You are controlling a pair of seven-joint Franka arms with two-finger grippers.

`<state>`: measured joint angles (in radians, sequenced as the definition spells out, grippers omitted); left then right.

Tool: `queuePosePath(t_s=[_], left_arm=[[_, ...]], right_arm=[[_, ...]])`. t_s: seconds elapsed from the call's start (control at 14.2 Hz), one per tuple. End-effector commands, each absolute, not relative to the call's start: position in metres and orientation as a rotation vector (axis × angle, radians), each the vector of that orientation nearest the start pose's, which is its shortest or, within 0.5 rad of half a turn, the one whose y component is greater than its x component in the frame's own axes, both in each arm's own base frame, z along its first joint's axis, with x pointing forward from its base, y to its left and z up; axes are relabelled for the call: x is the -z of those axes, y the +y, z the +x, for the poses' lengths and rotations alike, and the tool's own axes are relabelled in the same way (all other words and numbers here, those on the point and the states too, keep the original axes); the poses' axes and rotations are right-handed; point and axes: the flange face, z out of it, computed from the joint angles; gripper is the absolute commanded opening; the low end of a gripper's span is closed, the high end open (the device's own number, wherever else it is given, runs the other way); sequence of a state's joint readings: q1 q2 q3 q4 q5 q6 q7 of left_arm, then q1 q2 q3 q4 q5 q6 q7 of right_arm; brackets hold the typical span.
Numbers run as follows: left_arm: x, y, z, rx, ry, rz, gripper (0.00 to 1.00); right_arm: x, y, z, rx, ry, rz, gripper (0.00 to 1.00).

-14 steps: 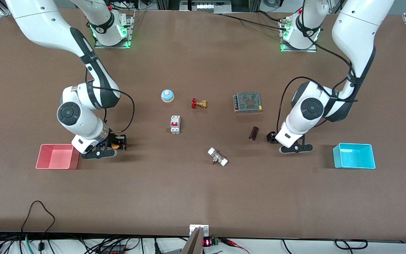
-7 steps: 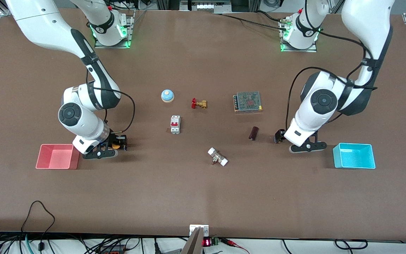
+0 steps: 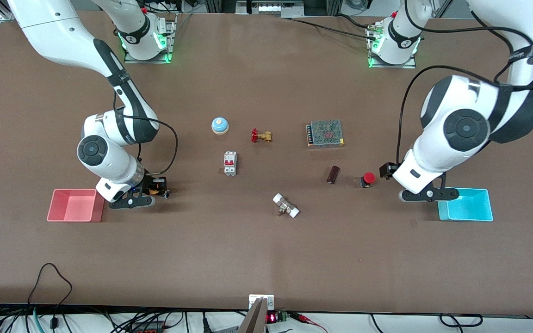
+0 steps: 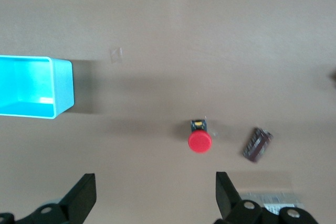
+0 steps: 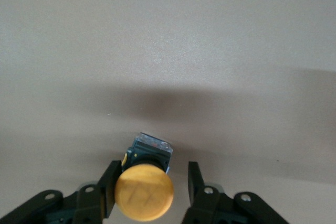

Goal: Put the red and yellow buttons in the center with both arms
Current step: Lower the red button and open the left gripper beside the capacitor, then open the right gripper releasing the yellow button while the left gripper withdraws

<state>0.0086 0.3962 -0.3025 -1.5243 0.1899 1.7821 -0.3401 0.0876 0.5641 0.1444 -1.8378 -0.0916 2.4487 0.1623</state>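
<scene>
The red button (image 3: 368, 178) stands free on the table toward the left arm's end, also in the left wrist view (image 4: 200, 141). My left gripper (image 3: 392, 173) is open and empty, raised over the table between the red button and the cyan bin; its fingers spread wide in its wrist view (image 4: 155, 198). The yellow button (image 3: 153, 190) sits on the table beside the pink bin, between the fingers of my right gripper (image 3: 157, 188). In the right wrist view the yellow cap (image 5: 144, 193) touches one finger (image 5: 109, 184), with a gap to the other; the right gripper (image 5: 154, 169) is open.
Pink bin (image 3: 76, 205) and cyan bin (image 3: 464, 204) stand at the two ends. Mid-table lie a blue bell (image 3: 220, 125), brass valve (image 3: 261, 136), white breaker (image 3: 230, 163), mesh-topped box (image 3: 325, 133), dark block (image 3: 333, 174) and white-ended fitting (image 3: 286, 206).
The left gripper has let go of the red button, risen and moved toward the cyan bin. The right gripper stays in place and its fingers have opened around the yellow button.
</scene>
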Motion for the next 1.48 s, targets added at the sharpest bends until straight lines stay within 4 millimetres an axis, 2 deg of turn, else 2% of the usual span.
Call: queuePosePath(t_s=[0.0, 0.14, 0.21, 0.28, 0.42, 0.49, 0.63, 0.78, 0.92, 1.06, 1.27, 1.41], left_arm=[[-0.458, -0.133, 0.651, -0.179, 0.085, -3.066, 1.0], [-0.487, -0.111, 0.651, -0.223, 0.132, -3.061, 1.0], [-0.5, -0.104, 0.65, -0.251, 0.161, -3.057, 1.0], [-0.512, -0.094, 0.649, -0.275, 0.177, -3.058, 1.0], [-0.525, -0.062, 0.646, -0.322, 0.211, -3.13, 1.0], [-0.538, -0.059, 0.638, -0.3, 0.263, -3.156, 1.0], [-0.549, -0.044, 0.616, -0.297, 0.239, -3.127, 1.0], [-0.553, -0.036, 0.591, -0.214, 0.198, -3.112, 1.0], [-0.555, -0.024, 0.573, -0.027, 0.153, -3.136, 1.0], [-0.563, -0.031, 0.551, 0.048, 0.17, -3.126, 1.0], [-0.561, -0.027, 0.547, -0.007, 0.161, -3.122, 1.0], [-0.559, -0.027, 0.548, -0.055, 0.161, -3.121, 1.0]], right_arm=[[-0.227, 0.145, 0.634, 0.087, -0.147, -3.099, 0.74], [-0.23, 0.146, 0.636, 0.096, -0.142, -3.097, 0.85], [-0.232, 0.146, 0.637, 0.102, -0.134, -3.094, 1.0], [-0.236, 0.146, 0.639, 0.109, -0.111, -3.088, 1.0], [-0.256, 0.147, 0.646, 0.138, -0.066, -3.061, 1.0], [-0.269, 0.146, 0.65, 0.139, -0.045, -3.048, 1.0], [-0.316, 0.144, 0.66, 0.099, 0.0, -3.012, 1.0], [-0.364, 0.132, 0.663, 0.058, -0.021, -2.991, 1.0], [-0.403, 0.095, 0.658, 0.026, -0.021, -2.981, 1.0], [-0.441, 0.076, 0.647, 0.024, -0.021, -2.994, 1.0], [-0.495, 0.045, 0.625, 0.009, -0.009, -3.065, 1.0], [-0.521, 0.037, 0.614, -0.006, -0.027, -3.123, 1.0]])
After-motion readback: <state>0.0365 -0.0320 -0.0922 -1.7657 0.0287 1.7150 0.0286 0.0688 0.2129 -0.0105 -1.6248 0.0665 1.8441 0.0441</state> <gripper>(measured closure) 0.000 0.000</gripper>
